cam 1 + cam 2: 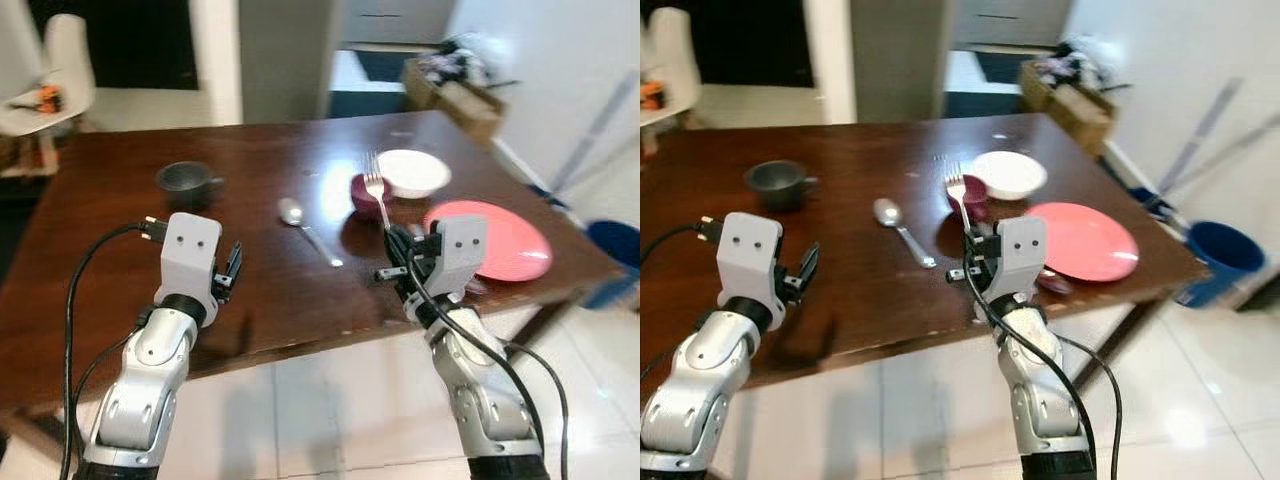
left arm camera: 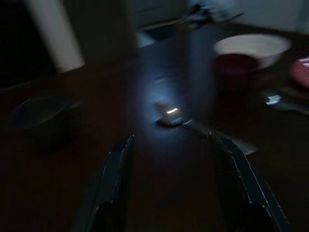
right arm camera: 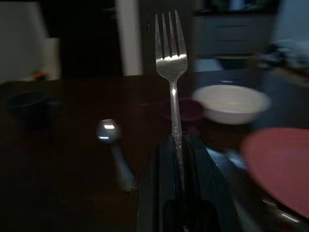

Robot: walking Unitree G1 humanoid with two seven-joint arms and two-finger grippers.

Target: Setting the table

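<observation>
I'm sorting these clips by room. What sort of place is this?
Most likely a home dining area: a dark wooden table laid with a pink plate, white bowl and spoon, and a white chair behind. The right gripper holds a fork.

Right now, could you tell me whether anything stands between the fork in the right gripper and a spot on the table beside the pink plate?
Nothing visible does. The right gripper holds the fork upright above the table, just left of the pink plate, though other cutlery already lies on the table beside the plate. The maroon cup and spoon lie farther off.
</observation>
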